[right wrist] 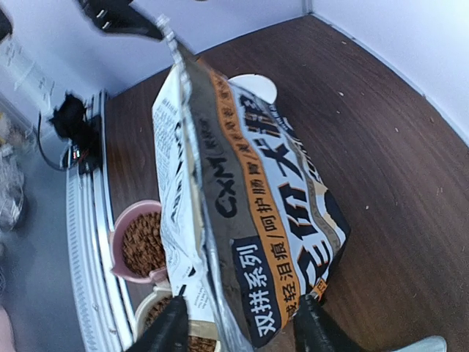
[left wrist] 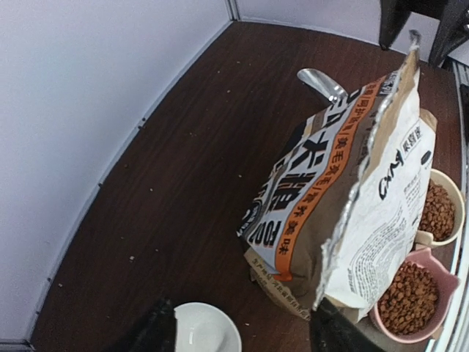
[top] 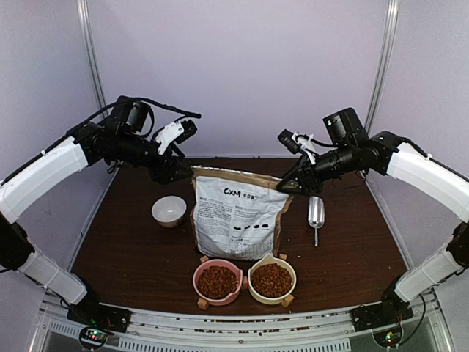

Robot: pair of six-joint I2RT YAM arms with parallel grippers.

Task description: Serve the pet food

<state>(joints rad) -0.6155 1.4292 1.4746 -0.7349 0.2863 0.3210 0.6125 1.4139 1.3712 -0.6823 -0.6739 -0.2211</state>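
The pet food is a heap of reddish-brown kibble in a pink bowl (top: 218, 281) and another in a cream bowl (top: 272, 279) at the table's front. Both heaps also show in the left wrist view, pink bowl (left wrist: 407, 293) and cream bowl (left wrist: 438, 211). The brown-and-white paper bag (top: 238, 216) stands upright behind the bowls, its top torn open. My left gripper (top: 178, 174) is open at the bag's top left corner, its right finger (left wrist: 338, 331) beside the bag's edge. My right gripper (top: 288, 186) is open and straddles the bag's top right corner (right wrist: 242, 242).
An empty white bowl (top: 169, 210) sits left of the bag, below my left gripper (left wrist: 245, 337). A metal scoop (top: 316, 213) lies right of the bag. Loose crumbs dot the dark wooden table (top: 132, 249). Walls close in behind and at both sides.
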